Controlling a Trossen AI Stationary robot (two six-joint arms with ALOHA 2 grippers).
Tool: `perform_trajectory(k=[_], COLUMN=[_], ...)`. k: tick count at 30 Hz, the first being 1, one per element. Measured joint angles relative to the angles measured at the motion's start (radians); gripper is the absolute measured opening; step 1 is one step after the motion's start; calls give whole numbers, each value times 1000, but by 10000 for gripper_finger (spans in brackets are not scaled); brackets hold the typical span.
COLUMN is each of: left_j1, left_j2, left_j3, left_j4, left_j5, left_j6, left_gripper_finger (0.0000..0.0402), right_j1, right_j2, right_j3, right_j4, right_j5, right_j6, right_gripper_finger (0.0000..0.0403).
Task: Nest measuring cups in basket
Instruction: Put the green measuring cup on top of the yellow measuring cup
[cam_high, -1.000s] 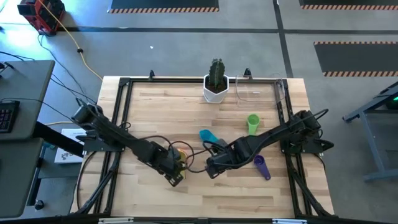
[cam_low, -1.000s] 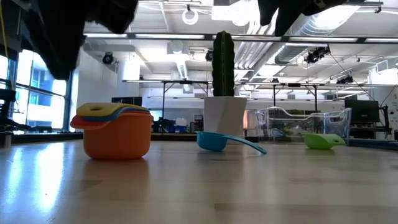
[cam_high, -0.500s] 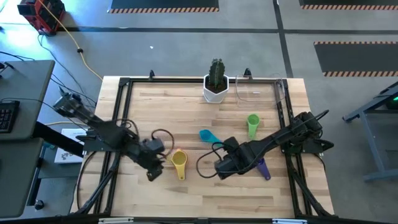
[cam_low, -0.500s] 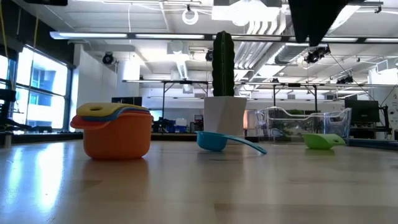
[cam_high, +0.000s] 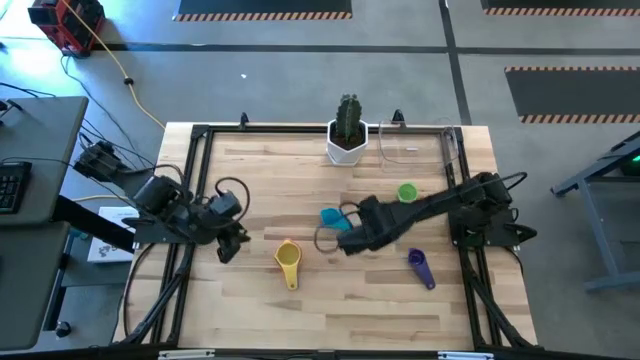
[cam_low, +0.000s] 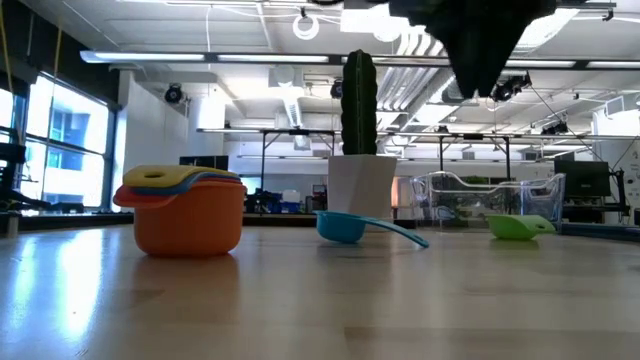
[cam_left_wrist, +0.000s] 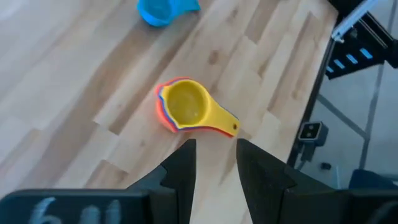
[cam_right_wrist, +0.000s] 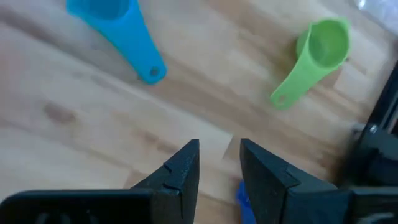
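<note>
- Wooden table (cam_high: 330, 300) in a black frame, grey floor all round; front strip of the board is bare, as is the left strip behind the left arm.
- Back edge: white pot with cactus (cam_high: 347, 139) at the middle, clear basket (cam_high: 412, 147) just beside it toward the right corner, nothing in it that I can see.
- Nested stack (cam_high: 288, 262), yellow cup on top over orange, sits left of centre, handle pointing to the front edge.
- Left gripper (cam_high: 228, 245) is near the left frame rail, apart from the stack; its fingers (cam_left_wrist: 181, 168) stand a narrow gap apart, holding nothing, stack visible just beyond the tips.
- Blue cup (cam_high: 333, 217) sits mid-table; right gripper (cam_high: 352, 241) hovers just beside it, on the front-right side, not touching as far as I can tell.
- Right gripper fingers (cam_right_wrist: 184, 168) are narrowly parted, empty.
- Green cup (cam_high: 406, 193) lies between the right arm and the basket, partly under the arm.
- Purple cup (cam_high: 421, 266) lies front-right, near the right rail, clear of both grippers.
</note>
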Motion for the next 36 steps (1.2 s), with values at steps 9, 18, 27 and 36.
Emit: perform_trajectory(k=[9, 18, 27, 36], left_j1=[35, 60, 91, 131], left_j2=[-86, -139, -172, -177], left_j3=[0, 0, 0, 0], left_j4=[-151, -207, -256, -260], left_j5=[-31, -76, -81, -81], left_j6=[-3, 0, -1, 34], left_gripper_finger=[104, 104, 104, 104], right_j1=[-188, -314, -344, -410], right_j2=[0, -8, -145, -223], right_j3=[0, -48, -356, -565], right_j4=[0, 8, 172, 376], right_j5=[40, 64, 20, -4], right_j6=[-205, -312, -278, -268], right_gripper_finger=[108, 108, 108, 108])
